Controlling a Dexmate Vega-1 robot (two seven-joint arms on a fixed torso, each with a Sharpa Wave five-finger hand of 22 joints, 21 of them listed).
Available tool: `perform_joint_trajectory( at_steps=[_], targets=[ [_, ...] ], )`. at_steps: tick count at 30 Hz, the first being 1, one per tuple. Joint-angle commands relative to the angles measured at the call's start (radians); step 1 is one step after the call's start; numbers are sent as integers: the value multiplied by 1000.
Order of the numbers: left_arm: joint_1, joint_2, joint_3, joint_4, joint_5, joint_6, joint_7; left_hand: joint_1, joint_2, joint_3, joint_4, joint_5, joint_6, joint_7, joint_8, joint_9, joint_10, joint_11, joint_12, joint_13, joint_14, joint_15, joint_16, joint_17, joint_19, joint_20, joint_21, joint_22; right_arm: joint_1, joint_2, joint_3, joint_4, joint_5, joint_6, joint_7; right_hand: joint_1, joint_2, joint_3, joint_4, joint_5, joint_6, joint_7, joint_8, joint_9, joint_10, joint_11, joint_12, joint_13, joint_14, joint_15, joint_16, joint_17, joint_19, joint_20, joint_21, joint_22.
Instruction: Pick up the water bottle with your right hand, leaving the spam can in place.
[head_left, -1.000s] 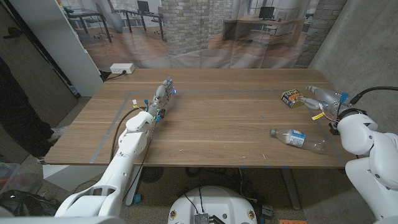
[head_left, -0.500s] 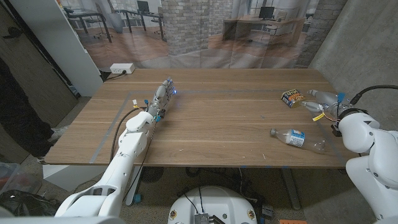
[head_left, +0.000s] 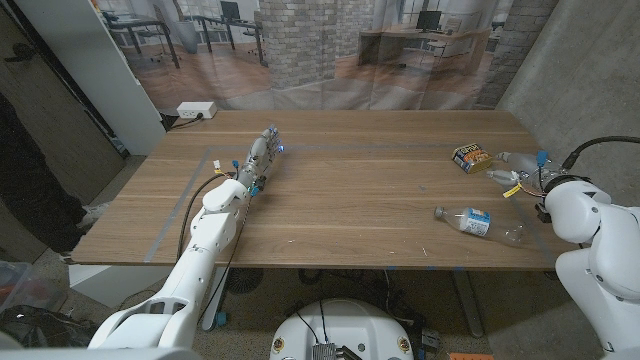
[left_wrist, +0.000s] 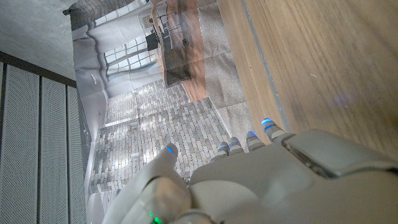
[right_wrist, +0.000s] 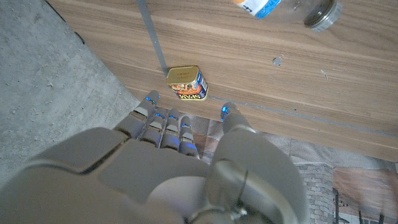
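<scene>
Water bottle (head_left: 475, 223): a clear plastic bottle with a blue and white label, lying on its side near the table's front edge on the robot's right side; nothing touches it.
Spam can (head_left: 468, 157): it lies farther back on the same side, well apart from the bottle.
Right hand (head_left: 515, 166): it is above the table just beside the can, between can and table edge; the fingers (right_wrist: 163, 121) are stretched out and apart and hold nothing.
Left hand (head_left: 262, 152): it is on the far left part of the table; the fingers look straight and empty, but the hand is small in the head view, so I am not fully sure.
Table (head_left: 350, 190): brown wood.
</scene>
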Motion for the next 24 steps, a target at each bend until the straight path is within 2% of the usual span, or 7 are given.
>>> perform_joint_trajectory(
  at_steps=[1,15,20,24],
  targets=[
    [-4,-2,1,7,1,-2,-4,3,34,-5,3,1,-182,1,3,6,-177,0,-2,6,-191,3,1,5,-91,9,-7,4,10,5,-10,-2,-64,1,70,17,-1,5,-10,-2,-8,0,-4,3,-10,1,-6,5,1,4,-1,0,3,10,-2,3],
    [-2,-4,0,9,2,-3,-5,4,34,-5,2,1,-182,1,3,6,-177,1,-1,6,-191,3,1,5,-91,8,-8,4,16,11,-16,-10,-128,33,130,65,-25,13,-33,1,-27,2,-5,2,-29,-4,-8,5,-7,7,-3,0,4,15,-5,2],
    [-2,-4,0,8,1,-3,-6,5,33,-5,1,1,-182,1,2,6,-177,1,-1,6,-192,3,0,5,-91,7,-9,4,15,10,-17,-13,-147,49,155,76,-54,4,-35,4,-41,2,-6,2,-39,-4,-9,5,-10,10,-4,0,2,20,-7,2],
    [-2,-4,0,9,2,-2,-6,5,33,-5,1,1,-182,1,2,6,-176,1,-1,6,-192,3,0,5,-92,7,-10,4,18,12,-20,-13,-167,59,178,77,-97,-15,-31,9,-46,1,-5,2,-47,-8,-8,5,-13,12,-3,1,2,21,-8,2]
  ],
)
